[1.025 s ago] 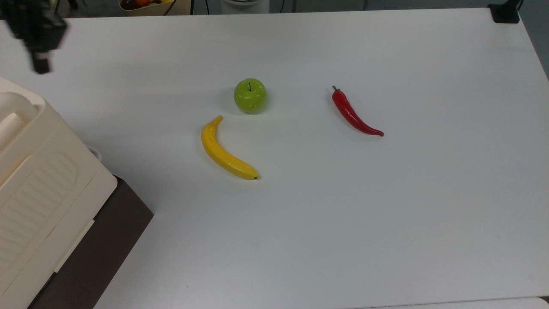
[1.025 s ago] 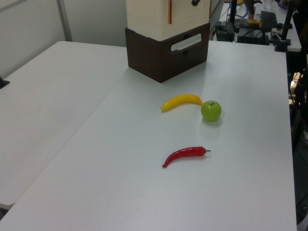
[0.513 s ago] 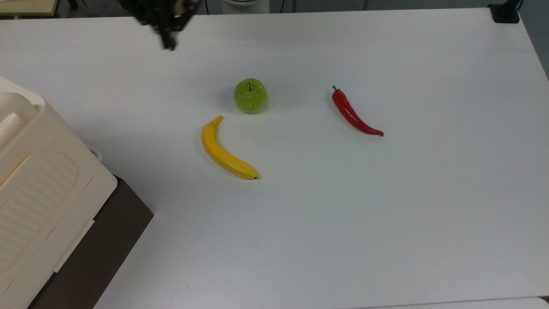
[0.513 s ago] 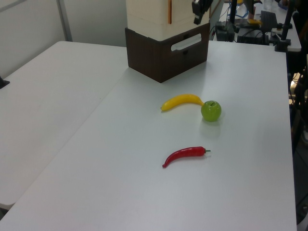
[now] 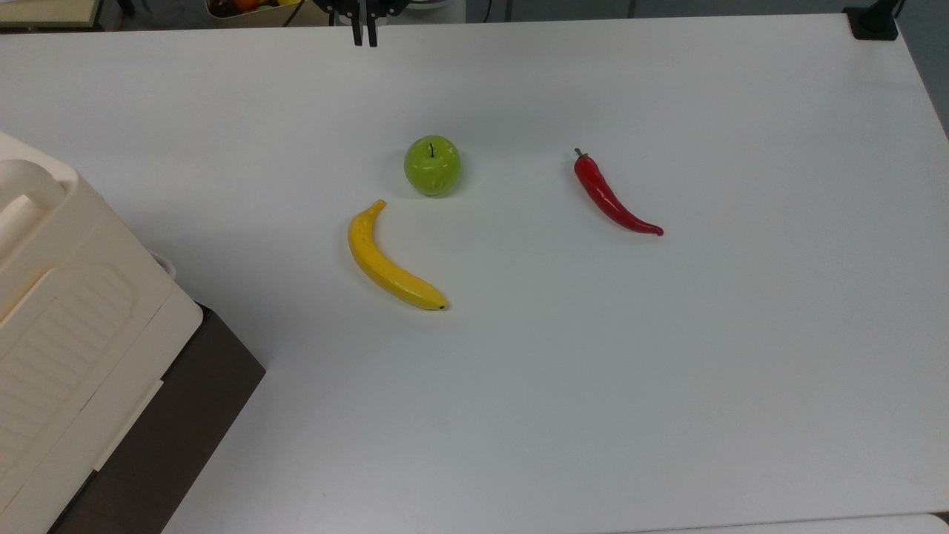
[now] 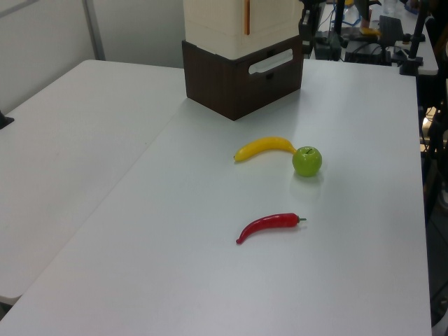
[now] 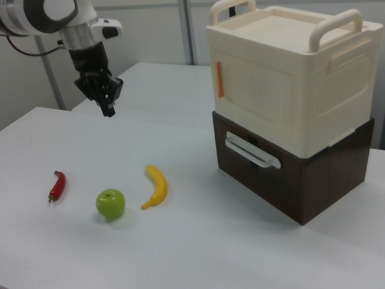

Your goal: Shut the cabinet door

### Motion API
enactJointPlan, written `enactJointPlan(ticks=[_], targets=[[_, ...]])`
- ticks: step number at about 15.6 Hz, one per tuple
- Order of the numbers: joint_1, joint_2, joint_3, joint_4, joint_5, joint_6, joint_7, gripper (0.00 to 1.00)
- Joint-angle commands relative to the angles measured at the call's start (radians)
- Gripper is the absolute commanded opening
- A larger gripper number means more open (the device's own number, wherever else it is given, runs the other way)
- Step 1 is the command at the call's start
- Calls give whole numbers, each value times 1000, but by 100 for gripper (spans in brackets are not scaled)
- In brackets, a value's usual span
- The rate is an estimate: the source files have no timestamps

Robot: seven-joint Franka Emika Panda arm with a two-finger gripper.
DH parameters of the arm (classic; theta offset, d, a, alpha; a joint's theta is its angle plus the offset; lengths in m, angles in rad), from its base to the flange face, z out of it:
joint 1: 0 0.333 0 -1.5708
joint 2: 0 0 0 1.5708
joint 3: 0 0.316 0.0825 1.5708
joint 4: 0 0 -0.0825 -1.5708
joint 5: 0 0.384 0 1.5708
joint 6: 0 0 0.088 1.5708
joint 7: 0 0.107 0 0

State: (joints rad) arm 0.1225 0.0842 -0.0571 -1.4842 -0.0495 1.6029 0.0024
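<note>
In the right view the cream cabinet [image 7: 289,84] stands on a dark brown drawer base [image 7: 301,180]. The cabinet door [image 7: 257,99], a cream panel with a recessed face and an orange strip at its left edge, lies flush with the cabinet front. That door face [image 6: 271,17] also shows in the left view, above the drawer handle. My gripper [image 5: 364,37] hangs shut and holds nothing over the table's far edge in the top view, well apart from the cabinet. In the right view the gripper [image 7: 108,110] is far to the left of the door.
A yellow banana [image 5: 389,259], a green apple [image 5: 432,165] and a red chili pepper [image 5: 612,196] lie mid-table on the white table [image 5: 667,371]. The cabinet's ribbed cream side [image 5: 67,326] fills the top view's lower left corner.
My gripper has swung away from the cabinet, moving to the top view's right along the far table edge. The door, fruit and pepper have not moved.
</note>
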Motion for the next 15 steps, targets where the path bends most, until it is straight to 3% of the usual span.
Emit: enactJointPlan(ticks=[1,3,15], targets=[[-4,-24,-7,-50,-13,-4,-33,50],[-15,-23,-13,-48,-15,-3,-32,100],[-20,-32,-13,-47,-15,-34,-25,100]])
